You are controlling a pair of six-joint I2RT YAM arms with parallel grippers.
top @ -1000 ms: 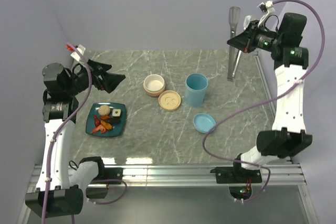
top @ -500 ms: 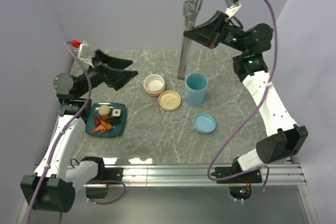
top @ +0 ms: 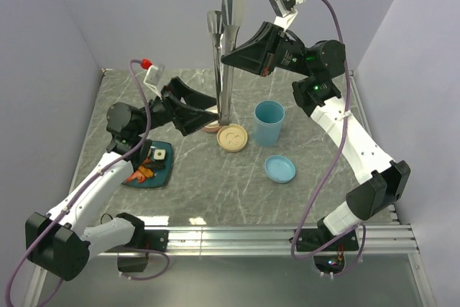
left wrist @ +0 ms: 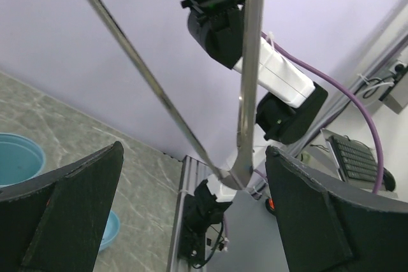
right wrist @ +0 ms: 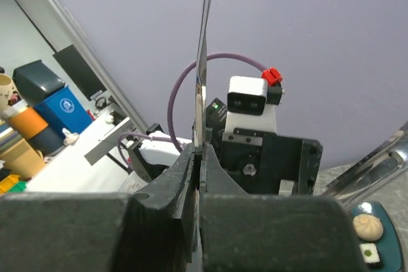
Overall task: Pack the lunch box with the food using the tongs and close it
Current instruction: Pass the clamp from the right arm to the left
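Note:
My right gripper [top: 228,57] is shut on one arm of the silvery tongs [top: 225,84] and holds them upright above the table's middle, spoon tips up. In the right wrist view the fingers [right wrist: 191,176] pinch the thin tongs [right wrist: 204,62]. My left gripper [top: 208,113] is open, and in the left wrist view the tongs' joined end [left wrist: 233,175] hangs between its black fingers [left wrist: 64,208], touching neither. The food [top: 146,171] lies on the teal plate [top: 164,175], partly behind the left arm. The lunch box's blue cup [top: 268,121] stands open beside its blue lid [top: 279,168].
A beige bowl [top: 213,129] peeks out behind the left gripper, with a beige lid [top: 233,137] beside it. A bun [right wrist: 366,224] and a roll slice [right wrist: 370,254] show at the right wrist view's lower right corner. Purple walls close the back and sides.
The right arm has swung the tongs from the back right corner to above the table's middle. The left arm has reached right and up, its open fingers now flanking the tongs' lower end.

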